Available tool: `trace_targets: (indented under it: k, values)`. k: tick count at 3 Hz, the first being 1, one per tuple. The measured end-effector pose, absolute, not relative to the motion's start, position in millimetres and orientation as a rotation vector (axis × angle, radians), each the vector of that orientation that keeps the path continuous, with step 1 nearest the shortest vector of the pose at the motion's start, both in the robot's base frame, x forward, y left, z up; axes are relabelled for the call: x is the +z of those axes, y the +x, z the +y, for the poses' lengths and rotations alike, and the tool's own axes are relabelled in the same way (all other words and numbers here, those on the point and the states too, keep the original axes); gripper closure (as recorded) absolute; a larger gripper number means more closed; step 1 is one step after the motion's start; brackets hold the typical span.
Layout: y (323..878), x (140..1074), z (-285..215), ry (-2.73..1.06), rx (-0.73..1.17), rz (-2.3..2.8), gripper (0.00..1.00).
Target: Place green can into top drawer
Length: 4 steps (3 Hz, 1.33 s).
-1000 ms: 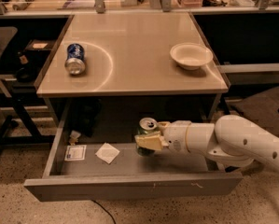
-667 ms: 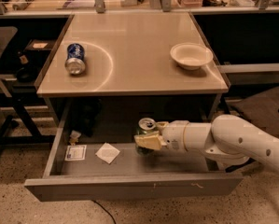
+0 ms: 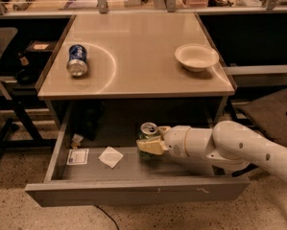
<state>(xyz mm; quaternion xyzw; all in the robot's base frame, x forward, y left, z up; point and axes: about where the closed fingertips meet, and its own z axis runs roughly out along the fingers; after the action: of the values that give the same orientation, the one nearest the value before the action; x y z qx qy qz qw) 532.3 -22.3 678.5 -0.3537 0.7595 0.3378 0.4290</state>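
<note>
The top drawer (image 3: 133,193) is pulled out under the desk, its grey front panel nearest me. The green can (image 3: 148,129) stands upright inside it, right of the middle, with its silver top showing. My gripper (image 3: 145,141) reaches in from the right, and its pale fingers (image 3: 151,146) are closed around the can's sides. They hide most of the green body. The can's base is at or very near the drawer floor; I cannot tell whether it touches.
A blue can (image 3: 77,60) lies on its side on the desk top at the left. A white bowl (image 3: 197,56) sits at the right. In the drawer's left half lie a white paper square (image 3: 110,156), a small card (image 3: 77,156) and a small scrap (image 3: 77,139).
My gripper and the green can have shifted very slightly to the left inside the drawer. Nothing else has moved.
</note>
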Motion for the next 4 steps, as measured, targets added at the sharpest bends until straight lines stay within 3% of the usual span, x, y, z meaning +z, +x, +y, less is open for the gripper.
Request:
trace_targets:
  k: [4]
  values:
    - [535,654,-18,-0.907,0.79,1.841,1.0]
